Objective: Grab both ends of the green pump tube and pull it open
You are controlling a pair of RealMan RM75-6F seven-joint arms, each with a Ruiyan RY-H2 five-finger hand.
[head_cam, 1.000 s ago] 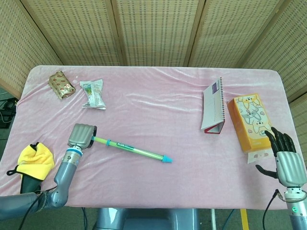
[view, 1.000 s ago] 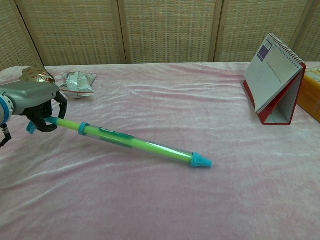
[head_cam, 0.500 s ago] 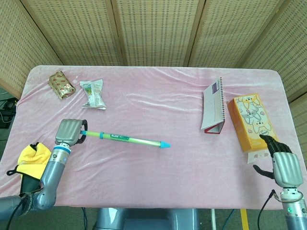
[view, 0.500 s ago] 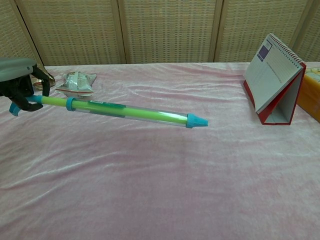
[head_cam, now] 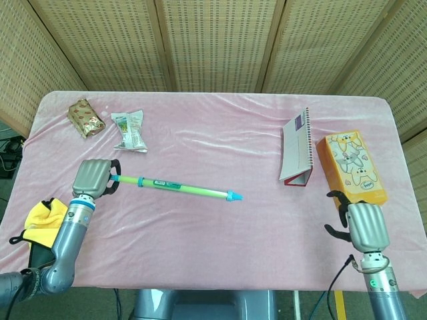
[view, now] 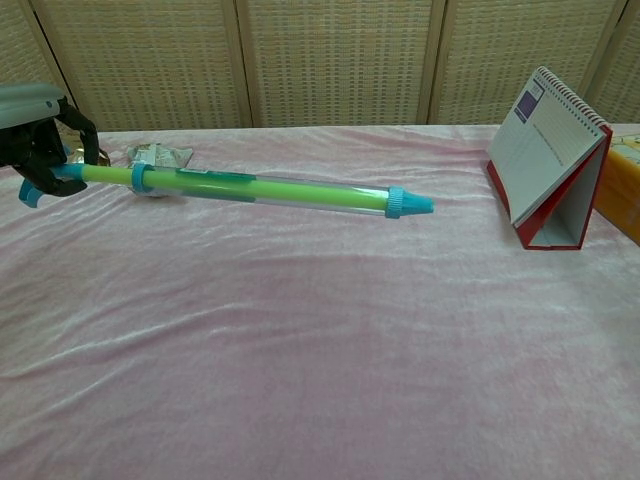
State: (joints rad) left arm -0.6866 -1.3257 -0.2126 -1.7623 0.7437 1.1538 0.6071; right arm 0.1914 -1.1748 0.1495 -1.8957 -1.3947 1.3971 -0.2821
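Left hand (head_cam: 94, 177) grips the long green plastic pump tube (head_cam: 175, 188) by one end; right hand (head_cam: 362, 224), curled and holding nothing, must take the blue tip.

Pink-clothed tabletop (head_cam: 213, 247). Far left: brown foil packet (head_cam: 86, 117) beside white-green packet (head_cam: 129, 131); yellow cloth (head_cam: 45, 223) at left edge. Right side: standing spiral calendar (head_cam: 296, 149) next to orange box (head_cam: 350, 169).

The left hand (view: 35, 125) is cut by the chest view's left edge, the pump tube's (view: 260, 190) blue handle end showing past its fingers. The orange box (view: 625, 190) is cropped at the right. Print on the two snack packets (head_cam: 129, 130) is too small to read.
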